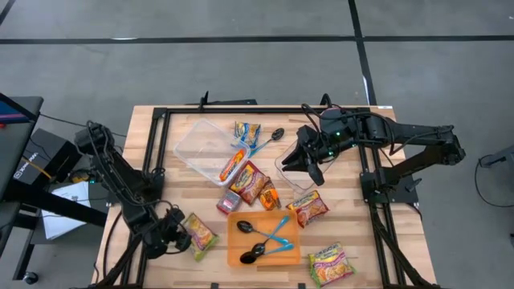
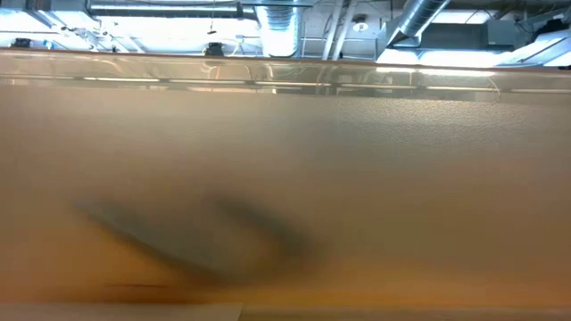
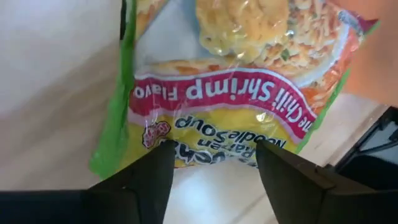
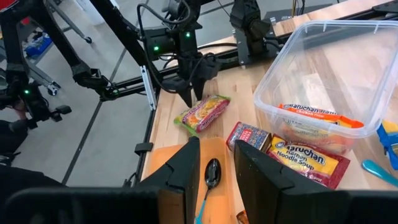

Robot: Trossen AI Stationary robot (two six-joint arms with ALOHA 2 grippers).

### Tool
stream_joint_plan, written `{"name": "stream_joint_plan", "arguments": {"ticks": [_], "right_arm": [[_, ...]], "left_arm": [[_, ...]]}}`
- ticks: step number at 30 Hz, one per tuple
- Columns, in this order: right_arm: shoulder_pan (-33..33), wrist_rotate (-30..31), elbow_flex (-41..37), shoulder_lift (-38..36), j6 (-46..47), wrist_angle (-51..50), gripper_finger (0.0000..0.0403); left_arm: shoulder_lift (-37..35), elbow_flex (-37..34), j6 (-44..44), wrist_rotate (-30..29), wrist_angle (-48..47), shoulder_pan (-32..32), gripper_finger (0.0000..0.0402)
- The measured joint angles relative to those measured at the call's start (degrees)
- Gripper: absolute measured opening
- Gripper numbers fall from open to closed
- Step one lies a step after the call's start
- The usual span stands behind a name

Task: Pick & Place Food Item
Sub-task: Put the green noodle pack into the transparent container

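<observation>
A green-edged chili shrimp noodle packet lies flat on the wooden table near its front left. My left gripper is open and points down over one long side of the packet. Its two fingers stand apart over that side's edge. The right wrist view also shows the packet under my left gripper. My right gripper is slightly open and empty. It hovers over a clear tub right of the table's middle. My left gripper comes at the packet's side edge from above, with its open fingers across that edge. I cannot tell whether the fingertips touch the packet, which lies flat on the table.
A clear tub at the far middle has an orange packet leaning on its rim. More packets lie around an orange tray that holds spoons. Black frame rails run along both sides. A blurred orange surface fills the low view.
</observation>
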Motion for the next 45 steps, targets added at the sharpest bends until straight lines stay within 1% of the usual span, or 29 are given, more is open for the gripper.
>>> {"name": "stream_joint_plan", "arguments": {"ticks": [3, 6, 10, 14, 16, 18, 20, 22, 25, 29, 32, 38, 45], "right_arm": [[-0.1, 0.0, 0.0, 0.0, 0.0, 0.0, 0.0093], [-0.1, 0.0, 0.0, 0.0, 0.0, -0.1, 0.0093], [-0.1, 0.0, 0.0, 0.0, 0.0, -0.5, 0.0093], [-0.1, 0.0, 0.0, 0.0, 0.5, -1.6, 0.0093], [-0.1, 0.0, 0.0, 0.0, 0.6, -1.6, 0.0093], [-0.1, 0.0, 0.0, 0.0, 0.6, -1.6, 0.0093], [-0.1, 0.0, 0.0, 0.0, 0.6, -1.6, 0.0093], [-0.1, 0.0, 0.0, 0.0, 0.6, -1.6, 0.0093], [-0.1, 0.0, 0.0, 0.0, 1.1, -2.3, 0.0093], [-0.1, 0.0, 0.0, 0.0, 1.6, -3.9, 0.0093], [-0.1, 0.1, -0.1, 0.0, 2.7, -4.3, 0.0093], [-0.1, 0.2, -0.2, 0.0, 3.2, -5.4, 0.0093], [-0.1, 0.5, -0.2, 0.0, 4.4, -5.4, 0.0093]], "left_arm": [[0.0, 0.0, 6.0, -1.0, -0.3, 0.0, 0.0225], [0.0, 0.0, 14.4, -0.8, 0.3, 0.0, 0.0222], [0.0, 0.0, 24.1, 1.7, 3.2, -0.5, 0.0216], [0.0, 0.0, 25.5, 4.0, 3.4, -1.3, 0.021], [0.0, 0.0, 24.4, 3.9, 3.0, -1.9, 0.0208], [0.0, 0.0, 24.6, 2.3, 1.8, -2.2, 0.0206], [0.0, 0.0, 27.8, -0.1, 1.8, -2.8, 0.0204], [0.0, 0.0, 32.9, -2.3, 2.3, -3.3, 0.0202], [0.0, 0.0, 38.9, -3.5, 2.2, -3.4, 0.0199], [0.0, 0.0, 43.5, -4.6, -0.5, -3.3, 0.0191], [0.0, 0.0, 44.3, -4.9, -3.5, -3.3, 0.0182], [0.1, 0.0, 47.2, -4.8, -3.5, -3.5, 0.0167], [5.8, 0.0, 47.3, -5.0, -0.5, -3.5, 0.0163]]}}
